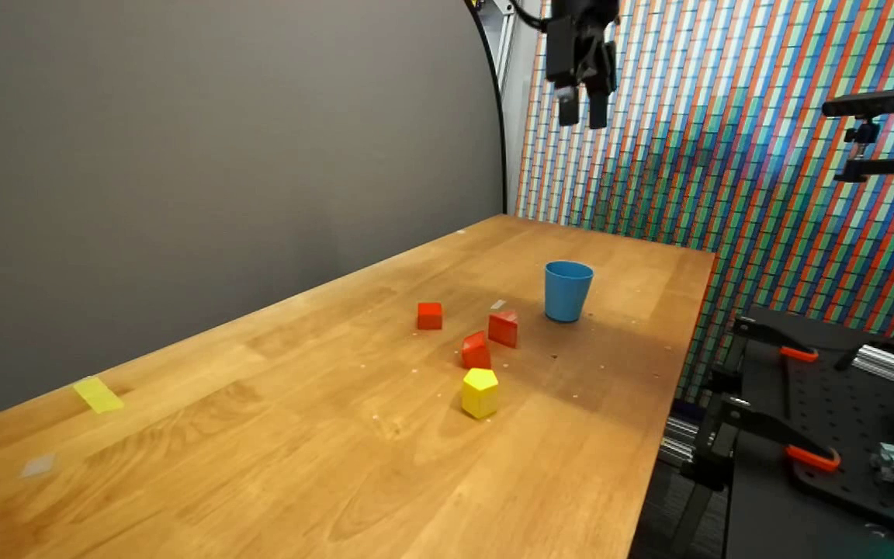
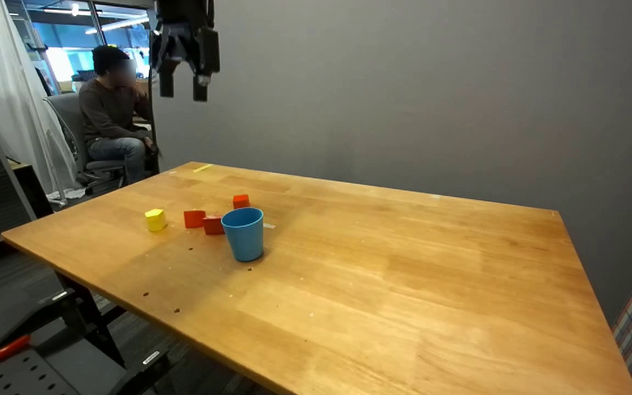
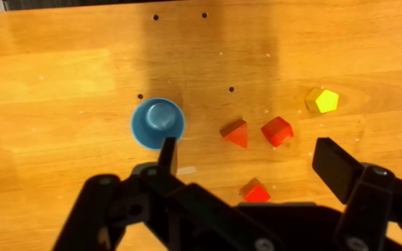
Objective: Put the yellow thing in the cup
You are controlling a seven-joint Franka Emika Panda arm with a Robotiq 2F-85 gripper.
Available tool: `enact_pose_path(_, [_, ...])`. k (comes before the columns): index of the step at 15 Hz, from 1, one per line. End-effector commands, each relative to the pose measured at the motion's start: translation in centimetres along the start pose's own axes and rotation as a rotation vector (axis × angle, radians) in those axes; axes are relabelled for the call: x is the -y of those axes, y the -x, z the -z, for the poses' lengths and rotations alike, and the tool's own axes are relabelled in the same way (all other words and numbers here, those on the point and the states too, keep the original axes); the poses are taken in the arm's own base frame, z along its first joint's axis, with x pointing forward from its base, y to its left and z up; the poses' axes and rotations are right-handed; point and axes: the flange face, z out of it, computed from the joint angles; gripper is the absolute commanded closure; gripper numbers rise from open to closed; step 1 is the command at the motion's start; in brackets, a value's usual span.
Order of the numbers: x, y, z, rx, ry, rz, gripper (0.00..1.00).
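Note:
The yellow block point(image 1: 479, 394) is a small chunky five-sided piece standing upright on the table, apart from the cup. It also shows in an exterior view point(image 2: 156, 220) and in the wrist view point(image 3: 323, 101) at the upper right. The blue cup point(image 1: 566, 292) stands upright and shows in an exterior view point(image 2: 244, 235). In the wrist view the cup point(image 3: 158, 122) is at the left, with nothing seen inside; a finger overlaps its rim in the picture. My gripper point(image 3: 248, 157) is open and empty, high above the table in both exterior views point(image 1: 583, 118) point(image 2: 183, 94).
Three red blocks point(image 1: 429, 316) point(image 1: 503, 328) point(image 1: 475, 351) lie between the yellow block and the cup. A flat yellow strip point(image 1: 98, 394) lies near the table's wall-side edge. A grey wall panel point(image 1: 261, 155) runs along that edge. A person point(image 2: 113, 109) sits beyond the table.

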Motion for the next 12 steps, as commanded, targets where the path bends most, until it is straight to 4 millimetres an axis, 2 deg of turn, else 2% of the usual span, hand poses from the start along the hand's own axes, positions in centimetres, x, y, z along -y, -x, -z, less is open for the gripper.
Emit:
enact_pose_path(1, [6.0,-3.9,-6.2,0.032,0.01,0.1,0.0])
enact_pose_path(3, [9.2,-4.9,-11.1,0.066,0.047,0.159,0.0])
enact_pose_path(4, [10.5,-5.1,-12.8,0.076,0.058,0.183,0.0])
enact_pose_path(7, [13.4,-5.3,-18.6,0.083,0.111,0.23,0.0])
enact_pose_path(10, [15.4,-5.6,-22.3,0.069,0.143,0.277,0.0])
enact_pose_path(12, [16.5,-5.8,-23.9,0.07,0.147,0.298,0.0])
